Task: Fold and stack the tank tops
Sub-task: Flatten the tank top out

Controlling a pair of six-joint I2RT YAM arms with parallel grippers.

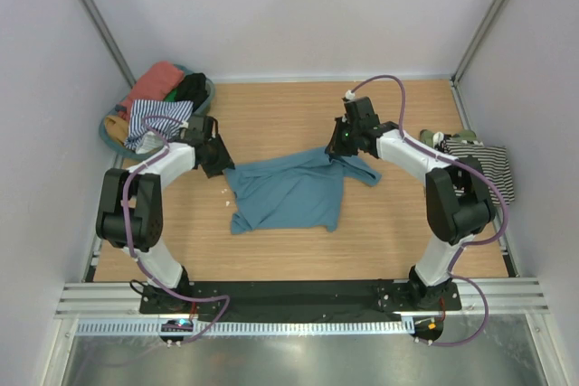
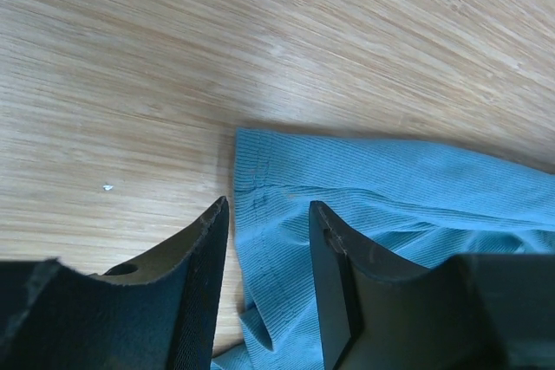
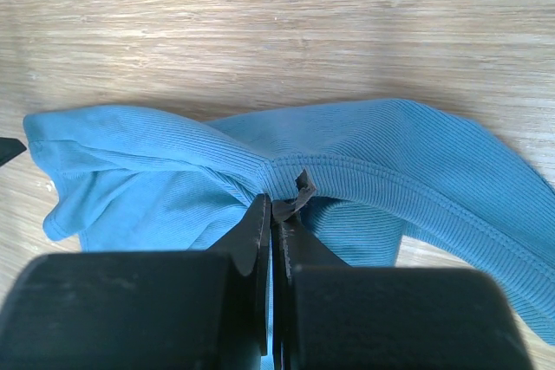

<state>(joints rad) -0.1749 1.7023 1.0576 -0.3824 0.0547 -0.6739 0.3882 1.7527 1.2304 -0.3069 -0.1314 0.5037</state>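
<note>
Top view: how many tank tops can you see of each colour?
teal blue top: 1
striped tops: 2
coral top: 1
mustard top: 1
dark top: 1
olive green top: 1
bright green top: 1
Total: 8 that show; more may be hidden underneath.

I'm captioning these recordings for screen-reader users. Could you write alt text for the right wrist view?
The right pincer, shut, pinches the hemmed edge of a ribbed teal blue cloth tank top. The cloth spreads away to both sides of the grip over a light wooden table.
</note>
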